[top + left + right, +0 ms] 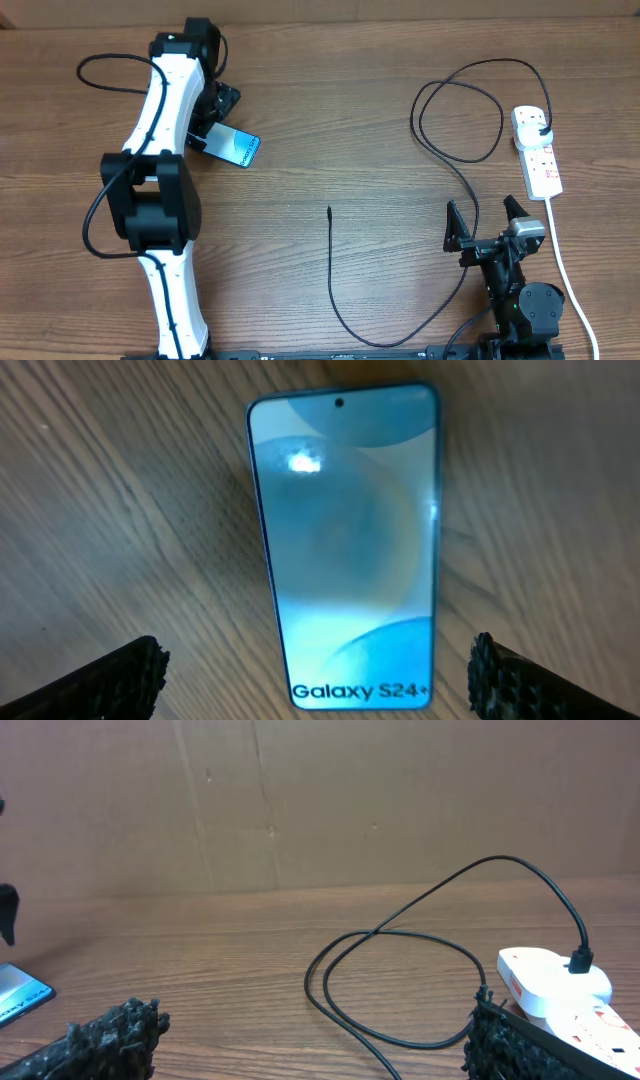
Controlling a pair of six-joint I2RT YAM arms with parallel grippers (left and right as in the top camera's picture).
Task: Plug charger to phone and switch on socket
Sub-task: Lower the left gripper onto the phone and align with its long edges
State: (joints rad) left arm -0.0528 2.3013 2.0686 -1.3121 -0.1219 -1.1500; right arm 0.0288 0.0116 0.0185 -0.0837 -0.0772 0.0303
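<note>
The phone point(237, 149) lies flat on the table at the upper left, its light blue screen lit; in the left wrist view point(345, 540) it reads "Galaxy S24+". My left gripper point(212, 118) hovers over its near end, open, one finger on each side point(320, 680), not touching. The black charger cable point(455, 160) loops from its plug point(541, 130) in the white socket strip point(536, 150) at the right; its free connector tip point(329, 210) lies mid-table. My right gripper point(490, 222) is open and empty near the front right, with the cable loop point(400, 980) ahead of it.
The strip's white cord point(565, 270) runs down the right side past my right arm. A cardboard wall point(320, 800) stands behind the table. The cable's long run curves along the front edge point(380, 335).
</note>
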